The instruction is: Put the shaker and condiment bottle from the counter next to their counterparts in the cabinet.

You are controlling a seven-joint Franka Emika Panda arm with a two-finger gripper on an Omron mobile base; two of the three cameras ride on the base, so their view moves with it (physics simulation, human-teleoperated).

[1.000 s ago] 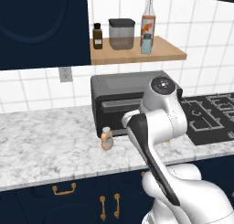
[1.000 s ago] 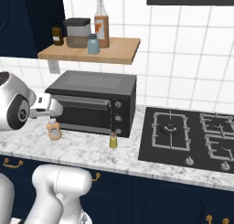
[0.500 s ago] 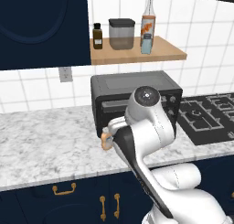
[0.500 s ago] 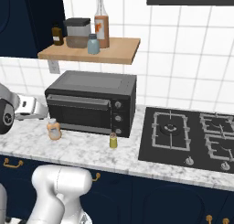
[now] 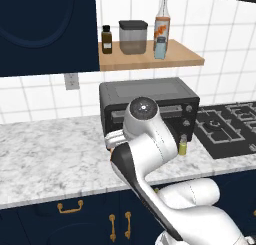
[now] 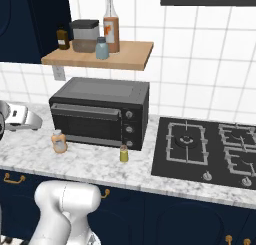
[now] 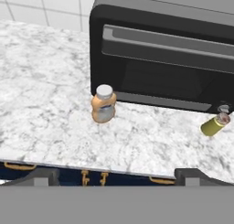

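Observation:
The tan-orange shaker (image 7: 103, 104) with its silvery cap stands upright on the marble counter (image 7: 45, 81), just in front of the toaster oven's left corner. My gripper (image 7: 116, 176) hovers open, back from the shaker and above the counter's front edge, with nothing between its fingers. The yellow-green condiment bottle (image 7: 215, 125) stands by the oven's right front corner. In the right base view the shaker (image 6: 59, 141) and the condiment bottle (image 6: 123, 153) are apart on the counter. On the light-wood cabinet shelf (image 6: 127, 60) stand the pale blue shaker (image 6: 102, 48) and the tall orange-labelled bottle (image 6: 111, 24).
A black toaster oven (image 6: 100, 109) sits under the shelf, right behind both items. A dark brown bottle (image 6: 62, 39) and a grey lidded container (image 6: 85, 35) fill the shelf's left half. A black stovetop (image 6: 205, 144) lies to the right. Navy cabinet doors (image 5: 45, 29) hang at upper left.
The arm has swung left and pulled back from the oven, carrying the hand toward the counter's front edge. The jaws stay open. Shaker and bottle have not moved.

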